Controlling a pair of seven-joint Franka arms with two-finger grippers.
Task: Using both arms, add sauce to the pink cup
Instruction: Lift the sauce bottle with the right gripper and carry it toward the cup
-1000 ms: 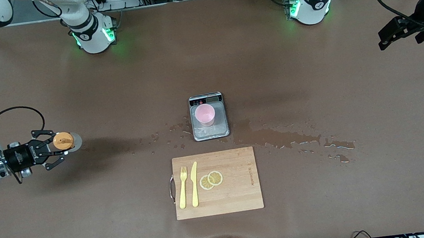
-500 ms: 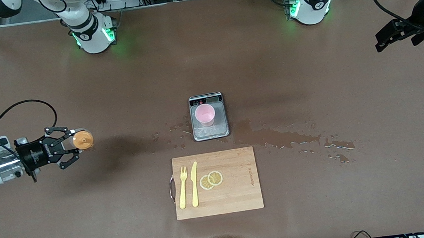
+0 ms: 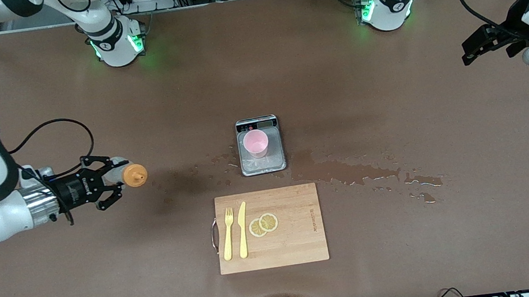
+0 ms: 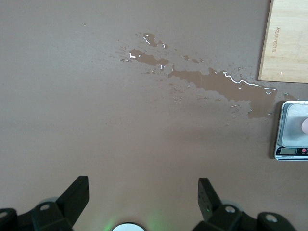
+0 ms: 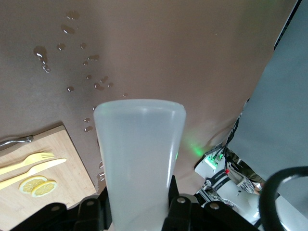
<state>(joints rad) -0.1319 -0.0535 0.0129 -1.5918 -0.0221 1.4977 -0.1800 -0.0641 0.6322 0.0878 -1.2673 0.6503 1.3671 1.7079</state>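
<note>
In the right wrist view the sauce bottle (image 5: pixel 139 159) fills the middle and hides its own orange cap, while the left wrist view cuts the pink cup (image 4: pixel 305 125) at the edge. Since a second ago the right hand (image 3: pixel 114 179), pinching the sauce bottle with its nozzle still pointing up but tilted toward the grey scale (image 3: pixel 260 145), has carried it closer to the scale over the counter (image 3: pixel 409 262), and the left hand (image 3: pixel 476 44), fingers spread and holding nothing, waits well apart from the scale toward the left arm's end. The pink cup stands on the scale, its contents too small to tell, with a wet spill (image 3: pixel 363 174) on the counter beside the scale
</note>
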